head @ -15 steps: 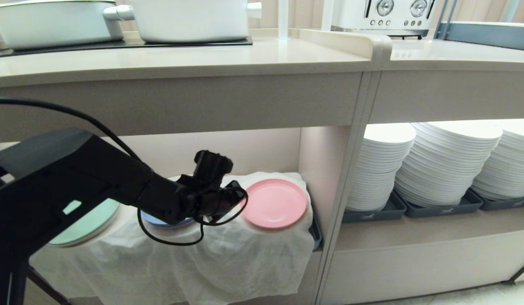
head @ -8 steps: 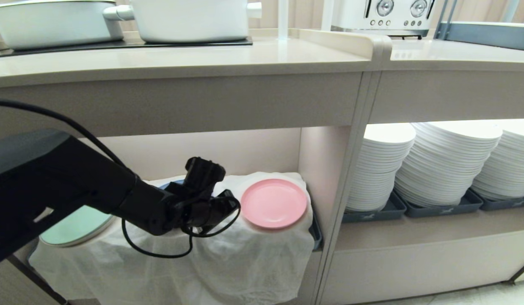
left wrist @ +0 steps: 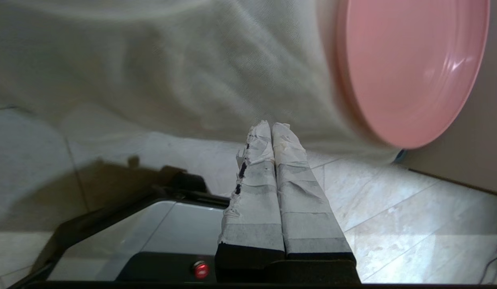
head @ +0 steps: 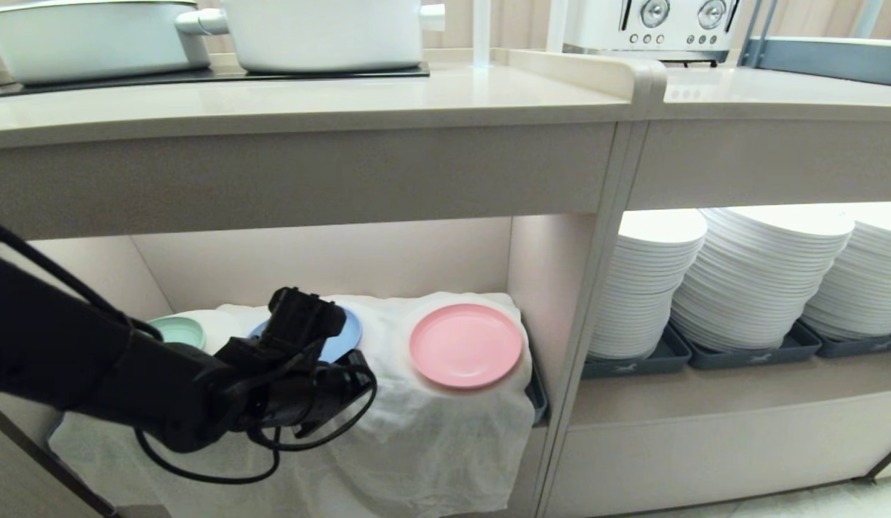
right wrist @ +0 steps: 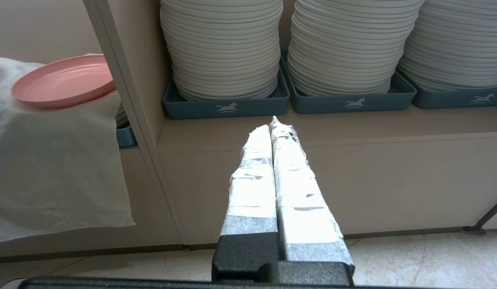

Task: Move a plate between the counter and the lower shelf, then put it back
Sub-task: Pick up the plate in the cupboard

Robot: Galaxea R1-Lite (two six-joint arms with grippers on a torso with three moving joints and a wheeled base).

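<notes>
Light inside the lower shelf point(head: 330, 259) falls from under its top edge, so the back wall glows brightest high up and dims toward the cloth point(head: 431, 439). The neighbouring recess with white plates point(head: 762, 280) is lit the same way, its top plates nearly washed out. The bench point(head: 309, 101) carries a soft sheen. The black arm point(head: 93, 374) reads as a dark mass with little detail. In the left wrist view the plate point(left wrist: 409, 68) and cloth are softly blurred, a small highlight sits on the plate, and a dark shadow lies on the floor point(left wrist: 393, 208). The right wrist view is sharp and evenly lit.
</notes>
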